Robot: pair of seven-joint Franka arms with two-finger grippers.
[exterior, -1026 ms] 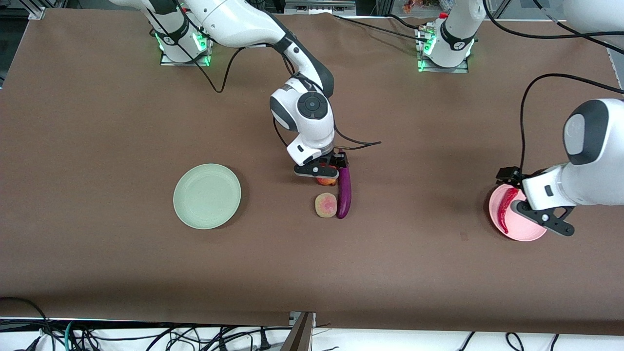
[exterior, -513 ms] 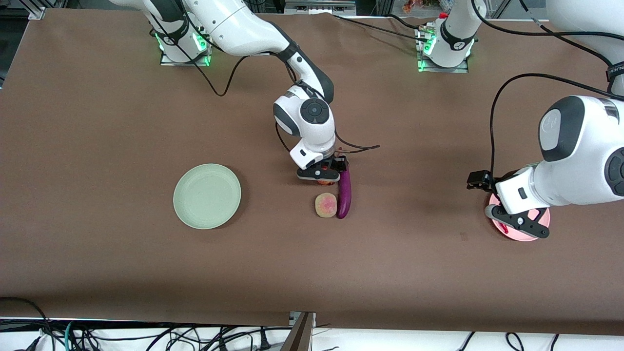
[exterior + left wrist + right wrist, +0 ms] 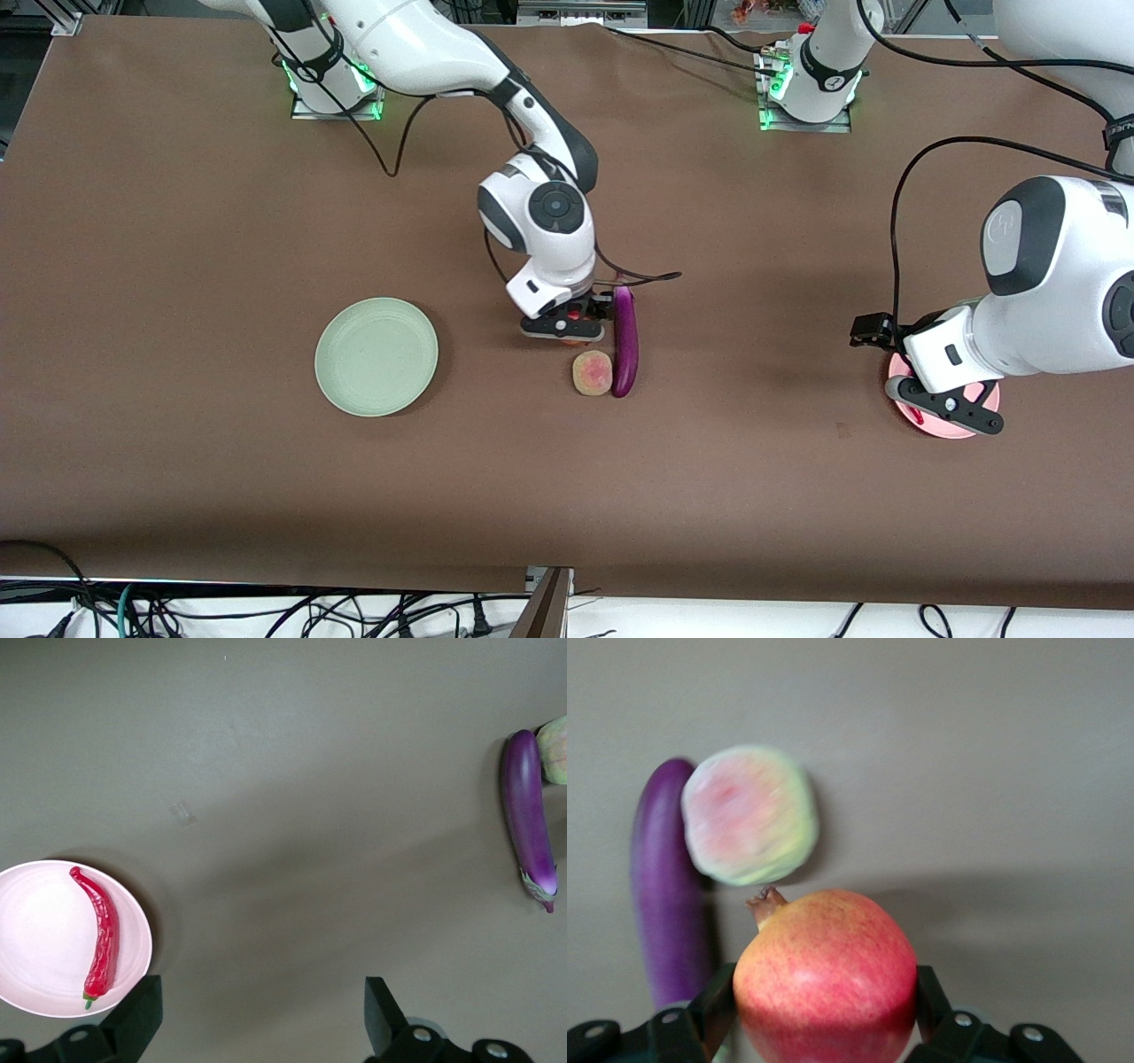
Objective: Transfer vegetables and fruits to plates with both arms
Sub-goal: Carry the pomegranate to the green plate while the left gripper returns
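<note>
Right hand [image 3: 824,1028] clamping red fruit [image 3: 826,974] beside eggplant [image 3: 625,341], left hand [image 3: 261,1023] agape over pink plate [image 3: 35,939].

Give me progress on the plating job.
Done: chili pepper lies on the pink plate, open left gripper over its edge. In hand: right gripper clamps the red-and-yellow fruit. Left: eggplant, pale fruit; green plate bare.

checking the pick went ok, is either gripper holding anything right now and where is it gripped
The right gripper holds the red-and-yellow fruit by its round sides, one finger on each, stem end pointing away from the gripper. The left gripper is open over the table beside the pink plate, holding nothing.
</note>
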